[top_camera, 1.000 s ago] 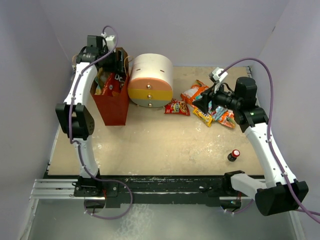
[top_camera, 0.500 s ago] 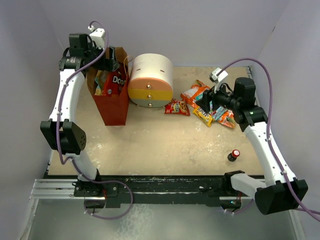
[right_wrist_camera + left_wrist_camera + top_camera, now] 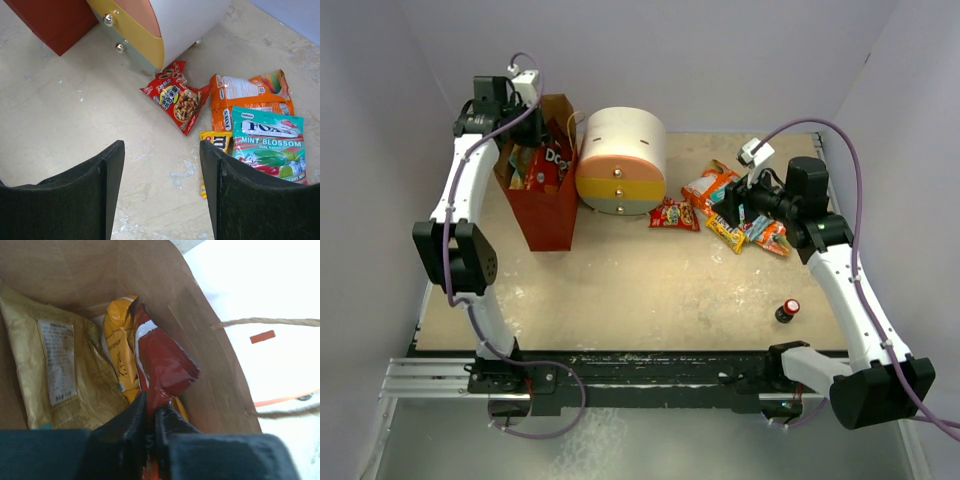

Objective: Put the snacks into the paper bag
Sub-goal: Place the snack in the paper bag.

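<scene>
On my far left, my left gripper (image 3: 525,128) reaches down into the mouth of the paper bag (image 3: 548,215); its jaws are pressed almost together, and the wrist view shows the upper edge of the red Doritos bag (image 3: 162,365) pinched between them. That bag stands upright inside the paper bag, its top showing above the rim from overhead; beside it, toward the left wall, sit an orange-yellow chip bag (image 3: 120,347) and a tan chip bag (image 3: 55,360) with a white label; the brown inner wall rises around all three, and a twisted paper handle (image 3: 270,320) hangs off the right side. The paper bag stands at the back left of the table (image 3: 640,290), just beside the round drawer unit (image 3: 620,160).

Right of the drawers, five snacks lie flat on the table: a small red packet (image 3: 175,100) near the unit's foot; an orange packet (image 3: 250,92) beyond it; a yellow packet (image 3: 212,142) and a teal mint packet (image 3: 267,142) side by side, overlapping the orange one's lower edge; and a second orange packet at the right. My right gripper (image 3: 160,150) hangs above the bare table next to them, jaws spread wide and holding nothing. Nearer my right base, well apart from the snacks, stands a small dark bottle (image 3: 787,310) with a red cap.
</scene>
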Motion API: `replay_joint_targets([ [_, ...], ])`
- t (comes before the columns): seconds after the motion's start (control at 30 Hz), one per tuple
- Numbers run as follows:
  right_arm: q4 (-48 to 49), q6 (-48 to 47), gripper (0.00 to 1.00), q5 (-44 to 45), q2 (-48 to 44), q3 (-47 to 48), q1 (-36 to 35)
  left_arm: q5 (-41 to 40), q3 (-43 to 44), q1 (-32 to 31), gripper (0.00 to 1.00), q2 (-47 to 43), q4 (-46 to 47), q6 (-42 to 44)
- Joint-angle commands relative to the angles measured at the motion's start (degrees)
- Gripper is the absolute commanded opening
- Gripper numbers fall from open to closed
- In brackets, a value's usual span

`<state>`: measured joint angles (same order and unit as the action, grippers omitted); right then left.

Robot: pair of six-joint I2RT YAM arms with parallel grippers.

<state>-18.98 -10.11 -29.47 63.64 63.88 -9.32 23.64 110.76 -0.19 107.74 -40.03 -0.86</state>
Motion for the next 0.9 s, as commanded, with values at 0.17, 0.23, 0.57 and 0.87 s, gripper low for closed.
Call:
replay_joint_targets([
  [0.17,1.23,-2.71,0.64,2.81,1.81,0.11,0.1,0.55,11.75,-1.75,0.0,13.68,-0.34,-5.77],
  [0.23,1.42,-3.51,0.64,3.53,2.66,-0.02,0.05,0.35,12.31,-2.43,0.0,15.34,-0.58,-6.01],
  [0.57,7.15,-11.63,0.65,3.55,12.98,-0.94,0.05,-0.18,9.17,-3.51,0.26,11.83,1.29,-4.22],
  [0.87,11.69,-17.32,0.77,2.35,22.17,2.69,-1.11,-3.74,5.48,-3.33,0.64,2.74,2.43,1.49],
])
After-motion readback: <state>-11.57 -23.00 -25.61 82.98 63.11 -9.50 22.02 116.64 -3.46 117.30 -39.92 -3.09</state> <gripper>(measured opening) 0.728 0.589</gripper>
